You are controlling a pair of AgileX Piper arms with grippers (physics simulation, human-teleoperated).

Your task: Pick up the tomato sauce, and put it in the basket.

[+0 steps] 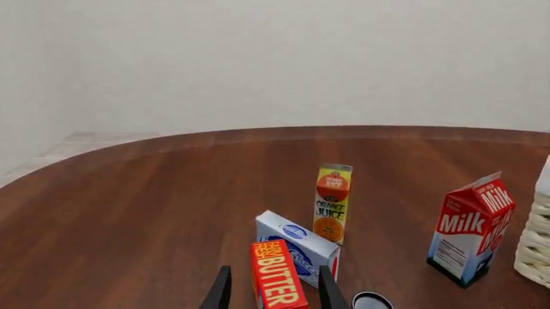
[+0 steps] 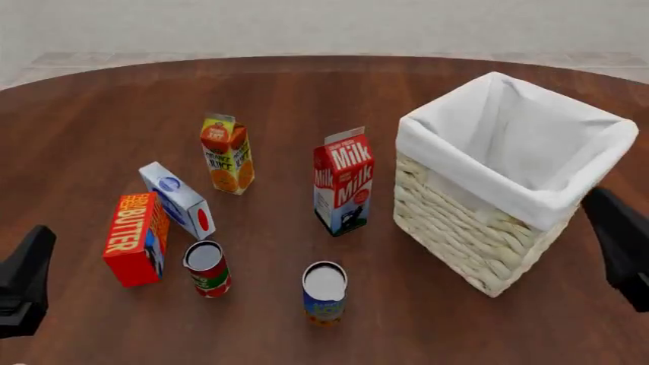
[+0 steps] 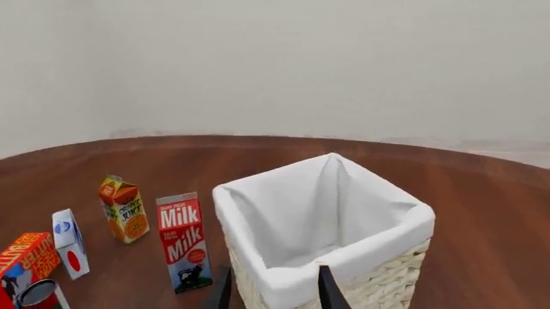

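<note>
Two cylindrical cans stand upright low in the front view on the glossy dark wood surface [image 2: 304, 99]. The tomato sauce [image 2: 207, 268], with its red and green label and flat silver-grey top, sits at lower left, just beside the boxy red butter carton [image 2: 136, 239]. The other can [image 2: 324, 293], blue and orange, stands to its right, apart. We see the basket [image 2: 476, 243] at right, square, of pale woven wicker with smooth white cloth folded over its rim. Behind the cans stands the gabled milk carton [image 2: 343, 191].

Our left gripper [image 1: 273, 290] shows two dark fingers spread apart, holding nothing. Our right gripper [image 3: 275, 288] is likewise parted and empty, short of the basket's near rim.
</note>
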